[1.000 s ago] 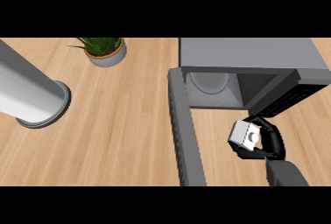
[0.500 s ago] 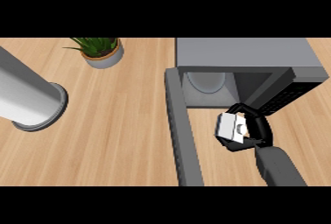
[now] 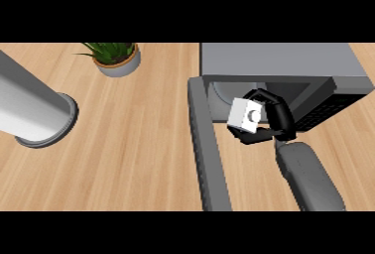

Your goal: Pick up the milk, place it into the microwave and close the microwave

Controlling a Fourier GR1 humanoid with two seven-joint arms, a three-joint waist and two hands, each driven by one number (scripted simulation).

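Note:
My right hand (image 3: 270,119) is curled round a white milk carton (image 3: 245,114) and holds it at the mouth of the open grey microwave (image 3: 282,62). The carton hangs just in front of the dark cavity, above the counter. The microwave's door (image 3: 207,154) is swung open and runs toward me along the left of the hand. My grey right forearm (image 3: 311,181) comes in from the lower edge. My left hand shows nowhere in the head view.
A large white cylinder with a grey rim lies at the left on the wooden counter (image 3: 132,149). A potted green plant (image 3: 116,58) stands at the back, left of the microwave. The microwave's black control panel (image 3: 330,106) faces right of the cavity.
My right hand has carried the milk carton up and to the left, from the counter in front of the microwave to the cavity's opening.

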